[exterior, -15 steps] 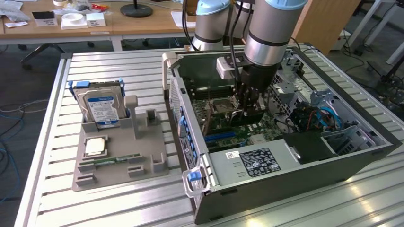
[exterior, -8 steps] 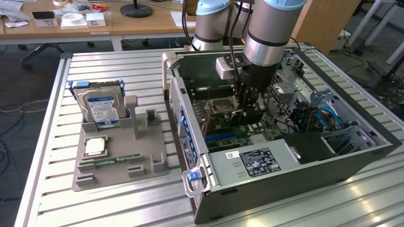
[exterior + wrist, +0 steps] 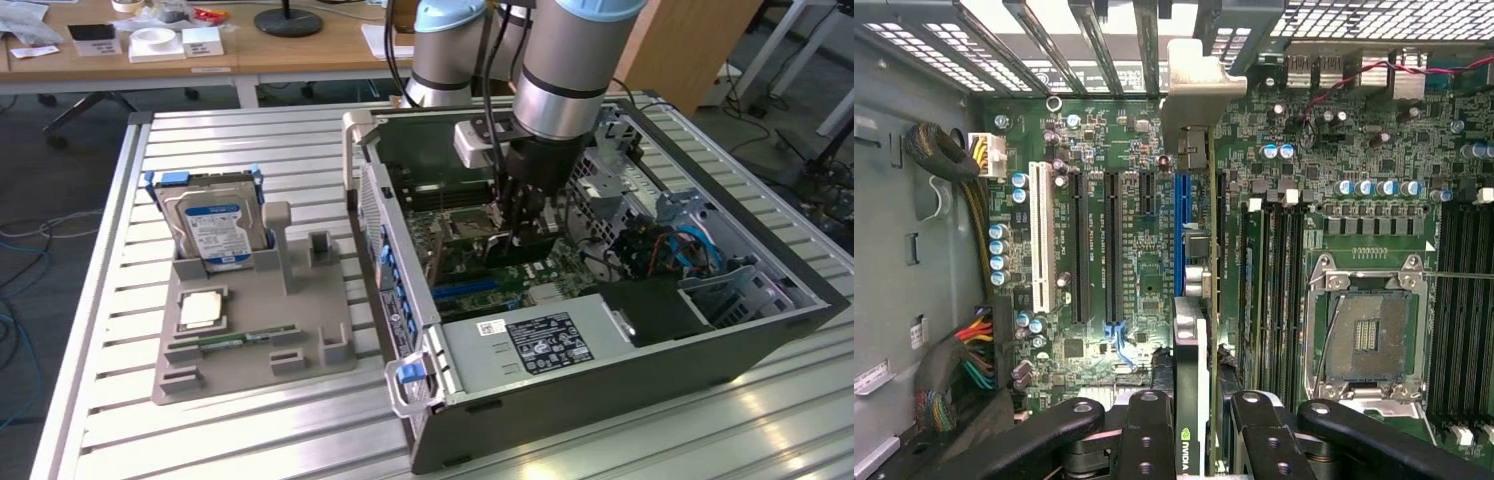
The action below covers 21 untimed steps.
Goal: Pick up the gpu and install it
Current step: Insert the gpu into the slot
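My gripper (image 3: pixel 525 238) reaches down into the open computer case (image 3: pixel 601 380) and is shut on the gpu (image 3: pixel 534 248). In the wrist view the gpu (image 3: pixel 1199 330) is held edge-on between the two black fingers (image 3: pixel 1146 425), its green board and black cooler upright over the motherboard (image 3: pixel 1124 200). The card's silver end bracket (image 3: pixel 1199 85) is still short of the case's rear slot openings. The card's lower edge runs alongside the blue expansion slot (image 3: pixel 1181 225); I cannot tell whether it is seated in a slot.
Beside the case on the exterior view's left, a grey tray (image 3: pixel 254 350) holds a hard drive (image 3: pixel 214 225), a processor (image 3: pixel 200 308) and a RAM stick (image 3: pixel 247 338). Inside the case are the power supply (image 3: pixel 541 340), cable bundles (image 3: pixel 964 360) and the empty processor socket (image 3: pixel 1369 335).
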Available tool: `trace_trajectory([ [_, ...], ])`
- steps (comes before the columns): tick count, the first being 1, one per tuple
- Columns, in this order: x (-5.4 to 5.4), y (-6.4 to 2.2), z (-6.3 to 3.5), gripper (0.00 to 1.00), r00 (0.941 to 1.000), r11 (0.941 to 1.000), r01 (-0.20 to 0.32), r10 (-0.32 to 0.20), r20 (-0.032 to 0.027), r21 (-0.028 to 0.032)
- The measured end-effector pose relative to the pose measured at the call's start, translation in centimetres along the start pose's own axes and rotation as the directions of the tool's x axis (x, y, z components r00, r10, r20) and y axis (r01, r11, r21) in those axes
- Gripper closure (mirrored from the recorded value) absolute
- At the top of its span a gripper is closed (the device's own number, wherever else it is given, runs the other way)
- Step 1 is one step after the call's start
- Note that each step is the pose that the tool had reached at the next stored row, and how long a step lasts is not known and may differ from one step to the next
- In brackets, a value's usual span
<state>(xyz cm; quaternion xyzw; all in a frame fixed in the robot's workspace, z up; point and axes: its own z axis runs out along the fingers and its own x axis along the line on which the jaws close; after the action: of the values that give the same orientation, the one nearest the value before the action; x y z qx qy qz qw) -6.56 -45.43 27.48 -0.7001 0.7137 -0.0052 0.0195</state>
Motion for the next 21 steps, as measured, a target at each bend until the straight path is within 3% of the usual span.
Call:
trace_trajectory([
  [21,0.52,0.88,-0.01,0.73,1.0,1.0,0.001,-0.001,0.0,0.0017],
])
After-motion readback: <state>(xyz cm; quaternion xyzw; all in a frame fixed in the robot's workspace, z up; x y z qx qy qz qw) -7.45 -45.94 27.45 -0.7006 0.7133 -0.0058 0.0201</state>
